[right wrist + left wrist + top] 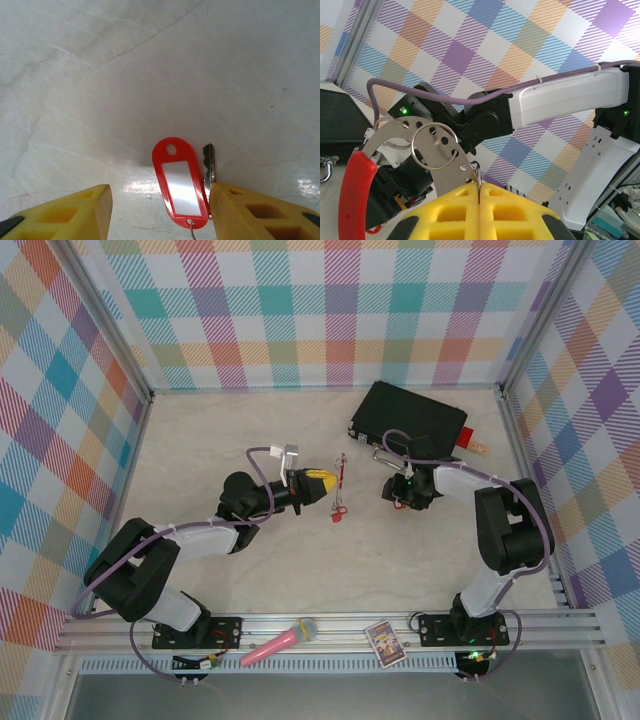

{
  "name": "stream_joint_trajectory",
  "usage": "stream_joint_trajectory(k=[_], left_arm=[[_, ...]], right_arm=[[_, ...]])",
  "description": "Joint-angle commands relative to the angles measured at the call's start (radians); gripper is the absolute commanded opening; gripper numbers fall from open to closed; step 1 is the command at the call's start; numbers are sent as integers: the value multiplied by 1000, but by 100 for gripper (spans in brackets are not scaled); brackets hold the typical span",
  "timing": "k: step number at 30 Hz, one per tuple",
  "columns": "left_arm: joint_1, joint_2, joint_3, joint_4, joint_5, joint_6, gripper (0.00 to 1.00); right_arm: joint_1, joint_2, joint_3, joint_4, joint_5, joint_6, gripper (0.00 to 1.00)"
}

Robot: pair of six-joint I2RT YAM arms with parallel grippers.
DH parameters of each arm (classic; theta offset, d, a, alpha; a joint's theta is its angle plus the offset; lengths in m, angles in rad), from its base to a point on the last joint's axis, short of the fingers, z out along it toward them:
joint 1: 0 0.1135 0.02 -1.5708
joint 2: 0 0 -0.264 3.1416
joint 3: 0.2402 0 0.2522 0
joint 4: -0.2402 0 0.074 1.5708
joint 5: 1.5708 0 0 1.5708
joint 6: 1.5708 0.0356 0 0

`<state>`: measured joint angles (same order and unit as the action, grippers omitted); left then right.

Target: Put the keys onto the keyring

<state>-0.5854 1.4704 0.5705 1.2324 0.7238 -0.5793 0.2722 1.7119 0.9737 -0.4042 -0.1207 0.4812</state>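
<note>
Near rail: a pink microphone and a small printed card lie on the metal rail between the two arm bases.
Left gripper: the left gripper points to the right over the middle of the table. Its yellow pads are pressed together, and a thin metal edge is pinched at the top of the seam.
Keyring: the keyring stands upright just off the left fingertips, seen almost edge-on from above. In the left wrist view the keyring is a grey metal bow with small holes and a red arc on its left side. A thin wire ring lies across the bow.
Tag below the keyring: a small red tag is just under the keyring in the top view. Whether it hangs on the keyring I cannot tell.
Right gripper: the right gripper is near the keyring, on its right side, low over the table. Its yellow fingers stand apart and grip nothing.
Key tag on the table: a red key tag with a white label window lies flat between these fingers. A small metal key lies just beside it and touches the right-hand finger.
Far side: a black case lies near the back wall, with a red block at its right end.
</note>
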Motion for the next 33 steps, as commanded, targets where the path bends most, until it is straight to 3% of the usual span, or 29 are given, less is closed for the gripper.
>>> stream_joint_trajectory(k=[1, 13, 18, 21, 29, 33], left_arm=[[10, -6, -3, 41, 14, 18, 0], [11, -9, -4, 42, 14, 17, 0], [11, -11, -6, 42, 12, 16, 0], [10, -13, -7, 33, 7, 19, 0], [7, -6, -27, 13, -9, 28, 0], [7, 2, -32, 33, -2, 23, 0]], right_arm=[[24, -9, -52, -1, -51, 51, 54], [172, -119, -156, 69, -106, 273, 55], [244, -136, -113, 28, -74, 281, 55], [249, -167, -77, -34, -25, 215, 56], [257, -196, -5, -225, 92, -137, 54], [337, -199, 24, -294, 204, -268, 51]])
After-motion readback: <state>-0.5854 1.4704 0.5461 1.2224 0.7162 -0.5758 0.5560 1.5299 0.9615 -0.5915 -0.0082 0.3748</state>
